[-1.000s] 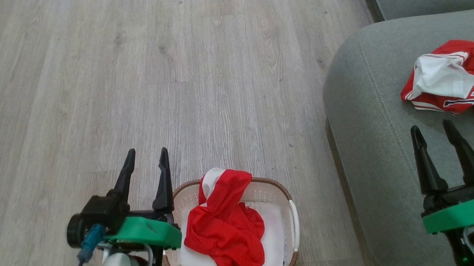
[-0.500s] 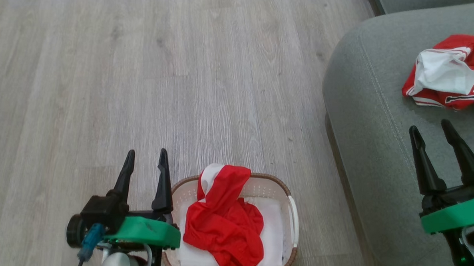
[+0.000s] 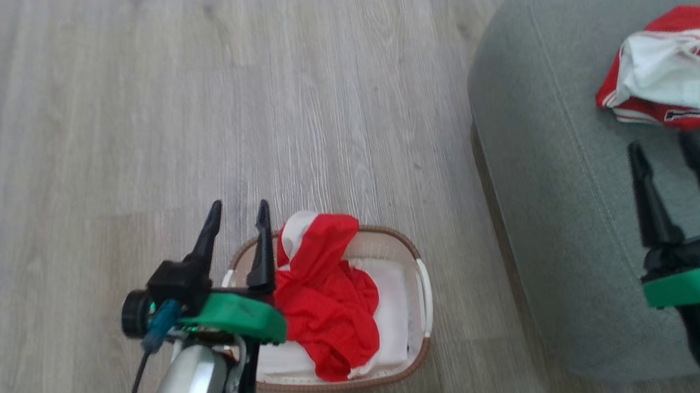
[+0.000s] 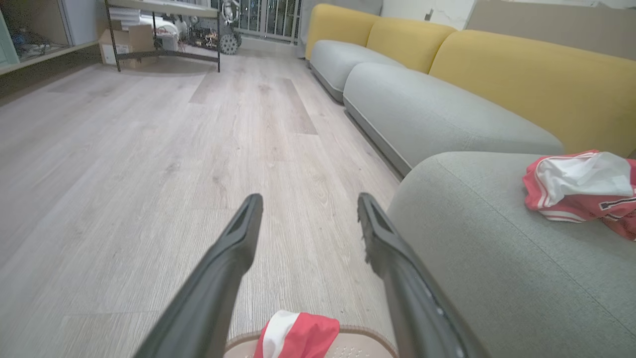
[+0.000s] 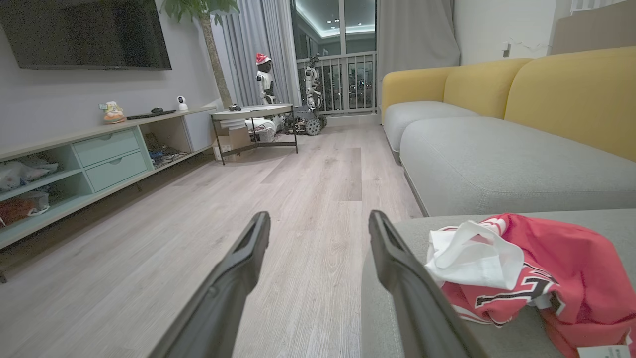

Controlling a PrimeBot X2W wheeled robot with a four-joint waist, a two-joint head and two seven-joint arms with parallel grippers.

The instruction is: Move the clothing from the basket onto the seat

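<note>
Red shiny clothing is lying bunched in the basket, one fold draping over its far rim; a jersey is resting on the seat. It is judged light, limp and slippery, and the raised fold is offering the best hold. The left gripper is hovering at the basket's left edge, fingers spread, holding nothing. The right gripper is hanging over the seat, spread and empty.

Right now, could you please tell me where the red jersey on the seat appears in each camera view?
Head view: the jersey lies at the upper right edge, on the seat.
Left wrist view: the jersey is at the right edge, halfway down.
Right wrist view: the jersey sits at the lower right.
Shared landmark: the grey-green seat under it.
</note>
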